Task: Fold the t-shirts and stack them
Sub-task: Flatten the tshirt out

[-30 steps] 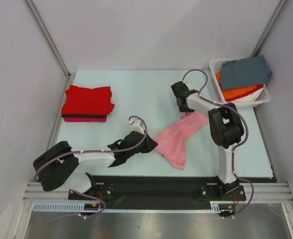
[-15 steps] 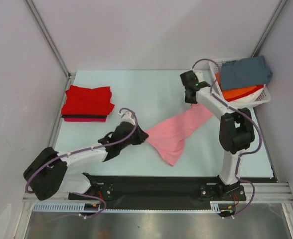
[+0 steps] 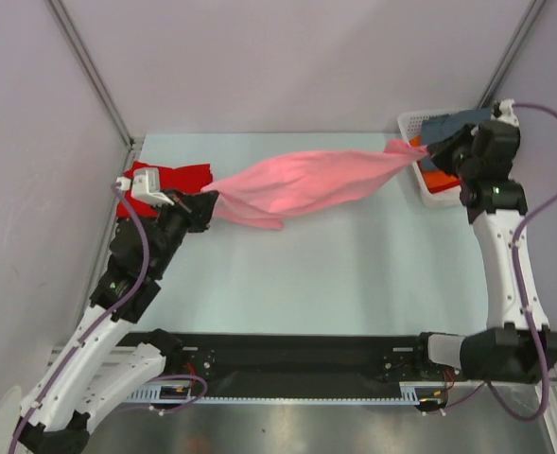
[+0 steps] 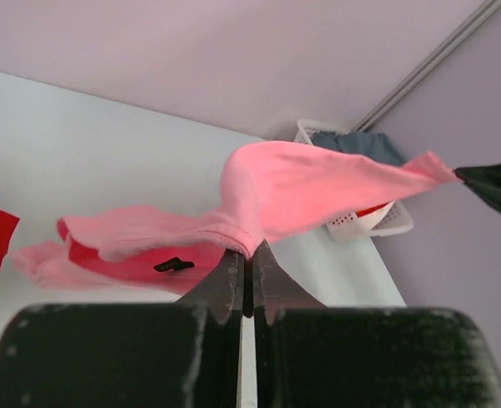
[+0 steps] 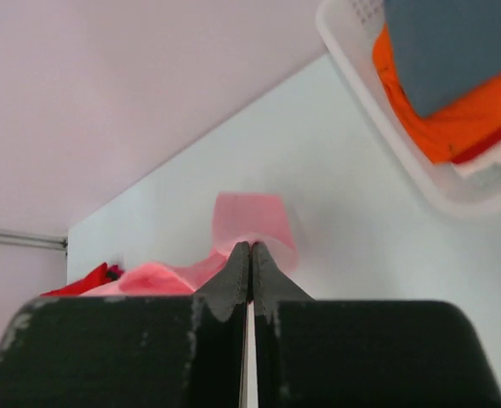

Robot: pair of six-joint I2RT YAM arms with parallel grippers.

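The light pink t-shirt (image 3: 306,182) hangs stretched in the air between both grippers, above the far half of the table. My left gripper (image 3: 205,201) is shut on its left end; the left wrist view shows the cloth (image 4: 318,191) pinched at the fingertips. My right gripper (image 3: 427,151) is shut on its right end, with pink cloth (image 5: 250,221) bunched at the tips. A folded red t-shirt (image 3: 169,180) lies on a stack at the far left, partly hidden by the left gripper. Slate grey-blue (image 5: 454,47) and orange (image 5: 437,119) t-shirts lie in the basket.
The white slotted basket (image 3: 412,123) stands at the far right corner, behind the right wrist. Grey walls and metal frame posts (image 3: 94,76) close in the table on three sides. The arms' black base plate (image 3: 297,355) runs along the near edge.
Both arms have risen and spread apart, lifting the pink t-shirt off the table and stretching it. The left gripper went to the far left, the right gripper to the basket.
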